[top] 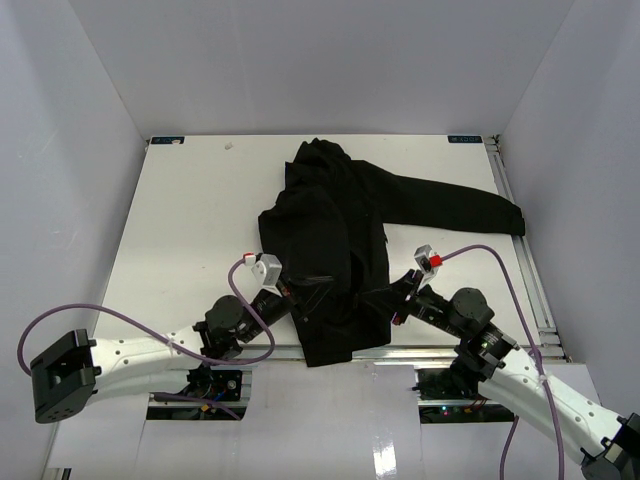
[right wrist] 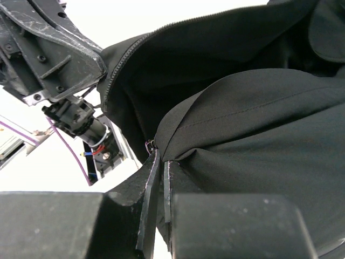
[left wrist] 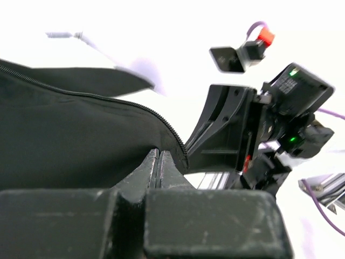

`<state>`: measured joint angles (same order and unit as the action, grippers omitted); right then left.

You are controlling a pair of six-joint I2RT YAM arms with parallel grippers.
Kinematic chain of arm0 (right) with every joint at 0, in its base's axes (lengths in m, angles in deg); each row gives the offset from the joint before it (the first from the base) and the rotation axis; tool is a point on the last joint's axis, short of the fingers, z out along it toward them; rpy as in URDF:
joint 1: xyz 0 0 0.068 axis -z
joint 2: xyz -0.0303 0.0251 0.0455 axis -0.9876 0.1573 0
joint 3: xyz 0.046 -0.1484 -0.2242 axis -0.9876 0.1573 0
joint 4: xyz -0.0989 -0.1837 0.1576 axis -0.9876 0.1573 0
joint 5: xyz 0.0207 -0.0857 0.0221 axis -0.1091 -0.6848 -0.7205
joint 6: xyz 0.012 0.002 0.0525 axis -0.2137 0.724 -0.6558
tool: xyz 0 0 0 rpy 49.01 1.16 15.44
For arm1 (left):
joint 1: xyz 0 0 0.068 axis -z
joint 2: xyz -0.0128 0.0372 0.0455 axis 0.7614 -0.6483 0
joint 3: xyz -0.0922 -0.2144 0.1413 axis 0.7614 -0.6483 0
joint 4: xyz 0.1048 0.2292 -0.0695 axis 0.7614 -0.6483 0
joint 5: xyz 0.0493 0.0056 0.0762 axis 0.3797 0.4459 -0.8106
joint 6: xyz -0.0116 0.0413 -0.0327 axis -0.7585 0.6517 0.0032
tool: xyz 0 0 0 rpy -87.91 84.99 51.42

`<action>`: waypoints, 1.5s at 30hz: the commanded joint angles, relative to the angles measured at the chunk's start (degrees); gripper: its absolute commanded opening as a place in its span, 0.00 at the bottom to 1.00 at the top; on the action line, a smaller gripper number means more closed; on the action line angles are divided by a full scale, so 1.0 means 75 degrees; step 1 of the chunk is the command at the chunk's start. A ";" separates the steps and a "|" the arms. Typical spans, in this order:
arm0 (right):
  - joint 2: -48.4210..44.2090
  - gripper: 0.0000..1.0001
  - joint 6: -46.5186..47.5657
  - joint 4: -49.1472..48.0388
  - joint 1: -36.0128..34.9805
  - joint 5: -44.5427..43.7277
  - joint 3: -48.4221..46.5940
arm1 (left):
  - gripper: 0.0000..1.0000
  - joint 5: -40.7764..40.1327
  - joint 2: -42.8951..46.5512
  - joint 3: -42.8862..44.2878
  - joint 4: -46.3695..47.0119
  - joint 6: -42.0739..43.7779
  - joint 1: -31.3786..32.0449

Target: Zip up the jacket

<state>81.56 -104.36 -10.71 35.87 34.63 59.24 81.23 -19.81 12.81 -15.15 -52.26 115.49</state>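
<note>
The black jacket [top: 335,215] lies crumpled in the middle of the white table, with one sleeve [top: 460,205] stretched to the right. My left gripper [top: 305,292] is at its near hem, left of the front opening. In the left wrist view the jaws [left wrist: 158,152] are shut on the jacket's edge [left wrist: 70,140], beside a row of zipper teeth [left wrist: 135,105]. My right gripper [top: 398,296] is at the hem on the other side. Its jaws [right wrist: 160,159] are shut on a fold of jacket fabric [right wrist: 259,124], and a small metal zipper piece [right wrist: 148,143] sits just past the tips.
The white table [top: 180,230] is walled in at the left, back and right. A metal rail [top: 522,250] runs along its right edge. Purple cables [top: 130,318] loop off both wrists. The two grippers face each other closely across the hem.
</note>
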 commanded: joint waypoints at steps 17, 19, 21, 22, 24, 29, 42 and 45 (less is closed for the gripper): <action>-0.0297 0.08 0.0129 -0.2320 -0.0189 0.1022 0.0109 | 0.00 0.0842 -0.0261 -0.0373 0.2239 0.0746 0.0025; -0.0178 0.08 0.0091 -0.2244 -0.0199 0.1028 0.0016 | 0.00 0.0924 -0.0354 -0.0368 0.2230 0.0703 0.0025; -0.0075 0.08 0.0050 -0.2223 -0.0200 0.0976 -0.0044 | 0.00 0.1025 -0.0447 -0.0332 0.2240 0.0688 0.0025; -0.0007 0.08 0.0033 -0.2229 -0.0200 0.0970 -0.0056 | 0.00 0.1081 -0.0470 -0.0332 0.2269 0.0688 0.0025; 0.0085 0.08 0.0004 -0.2230 -0.0200 0.0943 -0.0084 | 0.00 0.1109 -0.0474 -0.0341 0.2309 0.0679 0.0025; 0.0158 0.08 -0.0134 -0.2359 -0.0211 0.0839 -0.0092 | 0.00 0.1020 -0.0498 -0.0439 0.2369 0.0770 0.0025; 0.0137 0.08 -0.0283 -0.2300 -0.0212 0.0656 -0.0175 | 0.00 0.0694 -0.0889 -0.0381 0.2157 0.1131 0.0025; 0.0095 0.08 -0.0315 -0.2294 -0.0229 0.0601 -0.0175 | 0.00 0.0654 -0.0937 -0.0396 0.2202 0.1156 0.0020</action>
<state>82.93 -105.86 -23.42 34.69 39.74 60.97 86.85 -26.57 9.86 0.20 -44.70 115.50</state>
